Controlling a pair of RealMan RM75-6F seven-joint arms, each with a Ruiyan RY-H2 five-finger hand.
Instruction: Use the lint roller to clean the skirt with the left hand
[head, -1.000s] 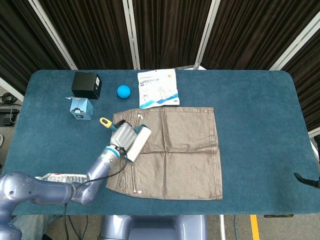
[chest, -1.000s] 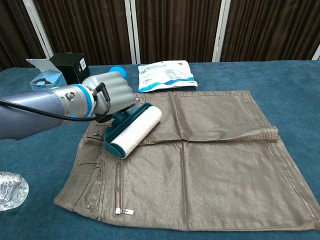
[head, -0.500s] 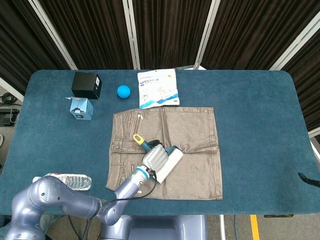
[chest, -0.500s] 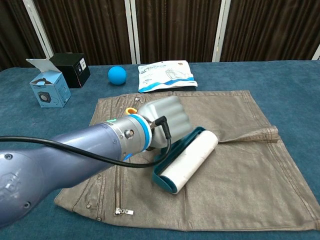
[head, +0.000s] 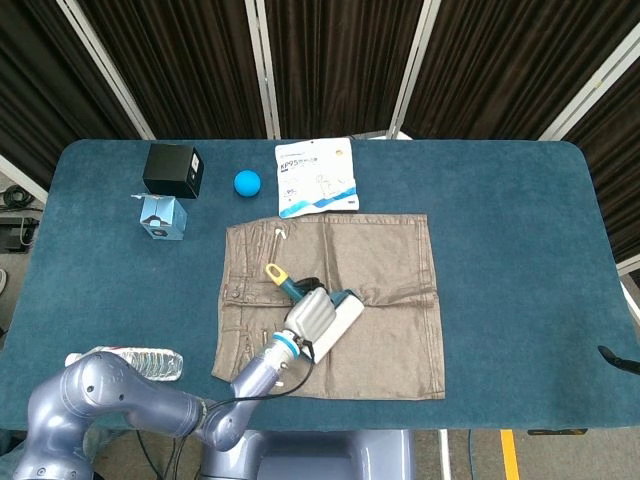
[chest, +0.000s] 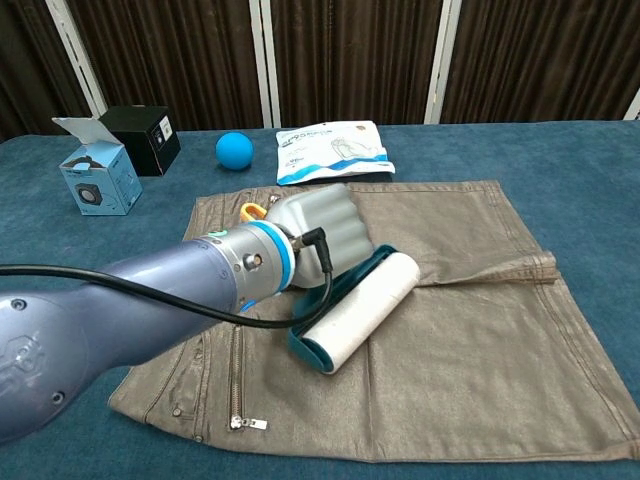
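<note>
the lint roller (chest: 356, 308) had slid slightly back left across the skirt (chest: 470, 330) since half a second before.
the left hand (chest: 322, 237) gripped its handle, fingers closed; roller lay mid-skirt.

Inventory on worktop (head: 520, 250): one skirt (head: 385, 300); one lint roller (chest: 358, 308); one blue ball (head: 247, 182); two boxes, black (head: 173, 170) and light blue (head: 162, 216); one mask packet (head: 317, 177); one plastic bottle (head: 130, 362). Two robot hands (chest: 320, 232) visible, the right only partly.

Left hand (chest: 322, 232) clenched, fingers curled tight, forearm stretched low and forward from the left.
</note>
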